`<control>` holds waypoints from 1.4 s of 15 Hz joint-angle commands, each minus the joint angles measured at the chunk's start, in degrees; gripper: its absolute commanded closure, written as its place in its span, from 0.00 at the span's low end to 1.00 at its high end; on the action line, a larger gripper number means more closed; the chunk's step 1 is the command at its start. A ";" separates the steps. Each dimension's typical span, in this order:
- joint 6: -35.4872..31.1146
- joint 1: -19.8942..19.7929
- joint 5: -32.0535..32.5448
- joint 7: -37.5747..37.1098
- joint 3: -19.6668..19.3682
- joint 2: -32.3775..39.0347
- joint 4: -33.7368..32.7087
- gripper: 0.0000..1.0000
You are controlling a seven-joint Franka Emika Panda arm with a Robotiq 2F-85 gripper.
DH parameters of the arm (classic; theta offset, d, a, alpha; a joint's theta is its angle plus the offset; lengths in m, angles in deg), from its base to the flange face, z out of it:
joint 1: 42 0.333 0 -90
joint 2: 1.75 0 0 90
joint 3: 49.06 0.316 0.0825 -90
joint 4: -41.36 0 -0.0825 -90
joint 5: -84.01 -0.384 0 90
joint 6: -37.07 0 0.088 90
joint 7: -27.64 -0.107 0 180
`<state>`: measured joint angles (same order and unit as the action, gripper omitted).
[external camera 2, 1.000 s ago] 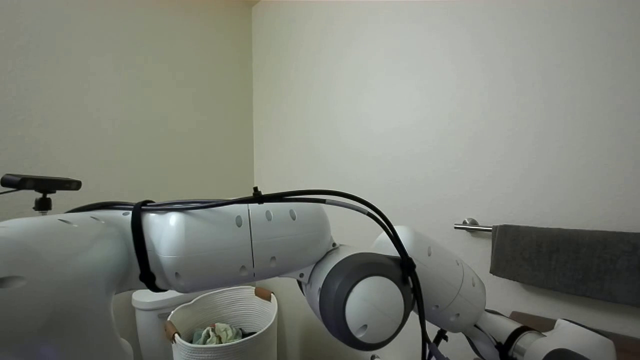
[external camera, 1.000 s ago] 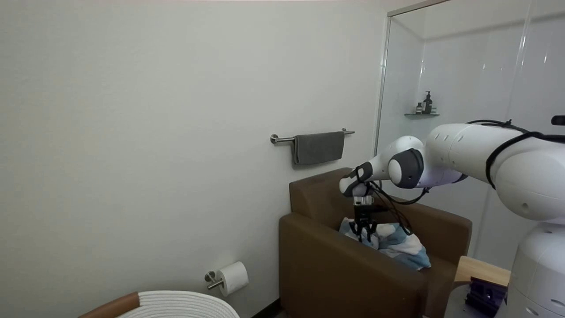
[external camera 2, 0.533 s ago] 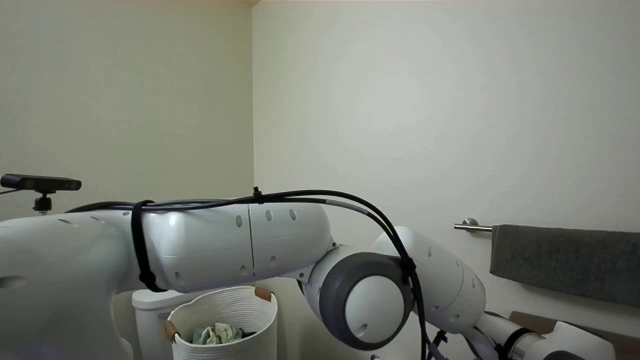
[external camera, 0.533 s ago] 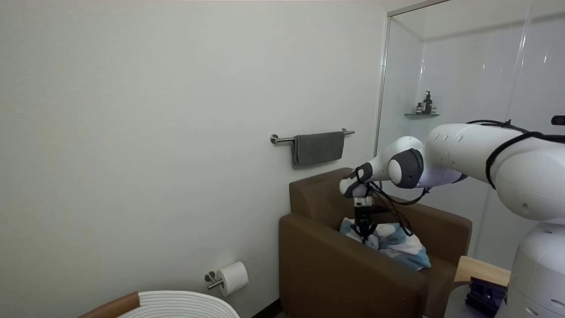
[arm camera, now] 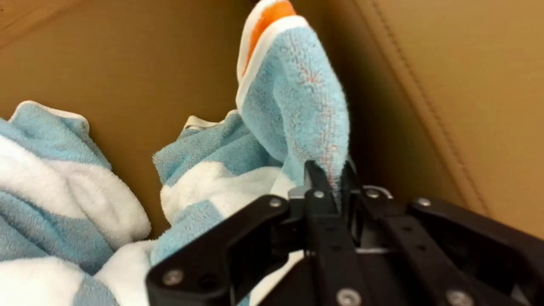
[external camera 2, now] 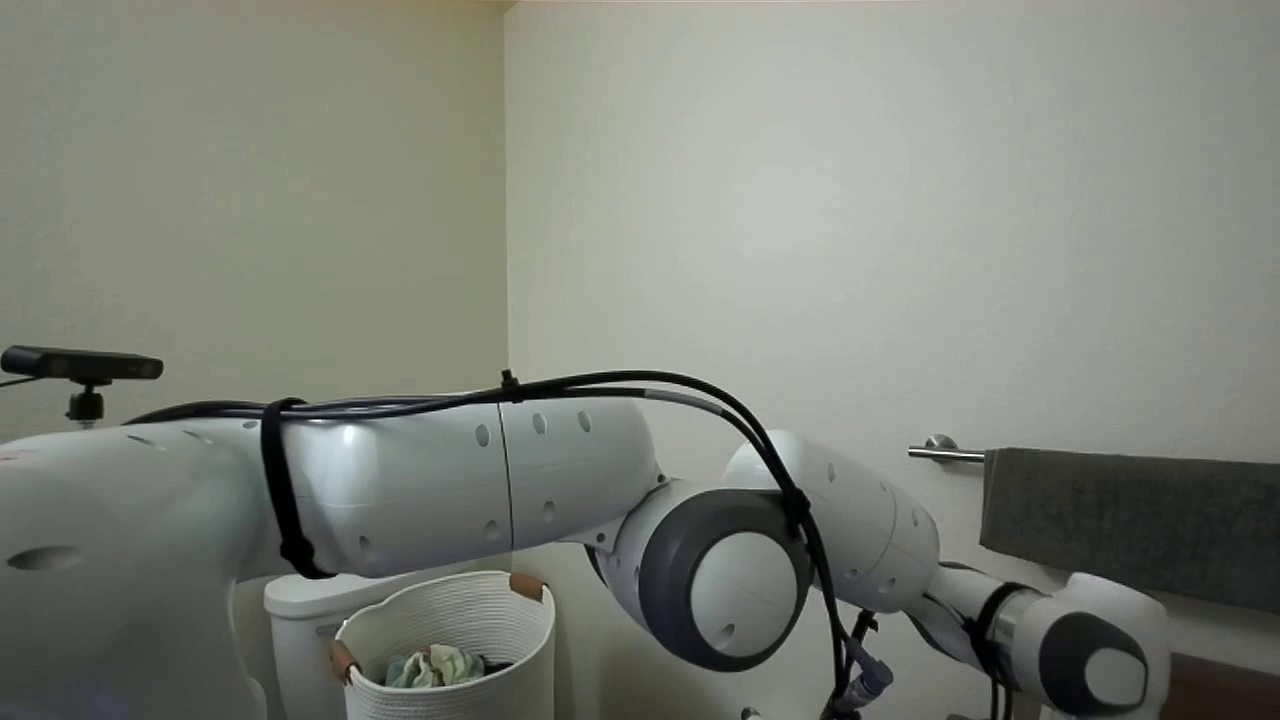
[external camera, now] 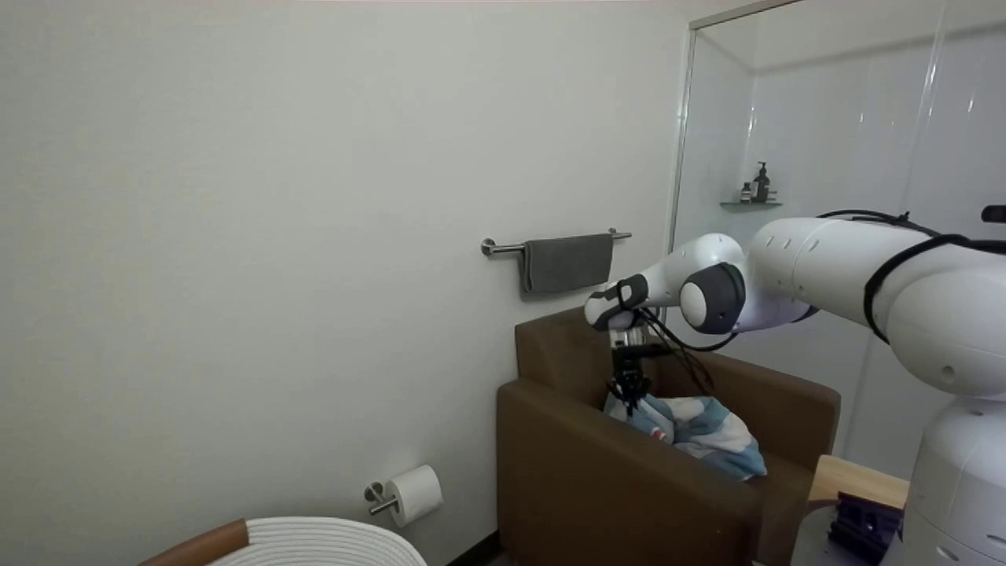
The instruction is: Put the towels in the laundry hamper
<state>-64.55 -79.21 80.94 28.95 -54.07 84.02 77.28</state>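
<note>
The light-blue-and-white striped towel (arm camera: 306, 93) with an orange edge lies bunched on the armchair seat, also visible in an exterior view (external camera: 715, 436). My gripper (arm camera: 333, 180) is shut on a raised fold of it, the cloth pinched between the fingertips. In an exterior view the gripper (external camera: 631, 405) points down behind the chair's near arm. A dark grey towel (external camera: 567, 263) hangs on the wall bar. The white laundry hamper (external camera 2: 500, 695) with brown handles holds a pale greenish towel (external camera 2: 437, 667) and something dark. Its rim (external camera: 314, 538) shows at the bottom of an exterior view.
The brown armchair (external camera: 605, 479) encloses the towel with its arms and backrest. A metal towel bar (external camera: 503, 248) sits on the wall above it. A toilet paper roll (external camera: 416, 495) is mounted between chair and hamper. Shower glass (external camera: 833, 141) stands behind the arm.
The gripper's fingers have closed on the striped towel. The arm has then risen a little and shifted left in an exterior view, drawing up a fold that shows some orange.
</note>
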 commanded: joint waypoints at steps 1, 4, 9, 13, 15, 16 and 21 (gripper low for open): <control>7.80 3.12 0.40 -4.81 -1.43 -0.35 -9.35 0.89; 7.36 4.21 1.56 -8.19 -2.52 -1.23 -9.62 0.91; 5.16 5.14 4.68 -13.02 -5.50 -1.11 -6.85 0.67; -6.61 3.46 4.54 -20.69 -6.48 -0.38 -2.43 0.54; -12.36 2.45 4.07 -22.70 -5.84 -0.11 -0.27 0.42; -13.89 2.22 3.57 -23.15 -5.97 -0.03 0.51 0.36; -20.83 1.05 1.30 -19.93 -3.62 0.22 5.37 0.04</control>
<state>-80.53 -77.22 84.15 7.53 -59.69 84.24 79.72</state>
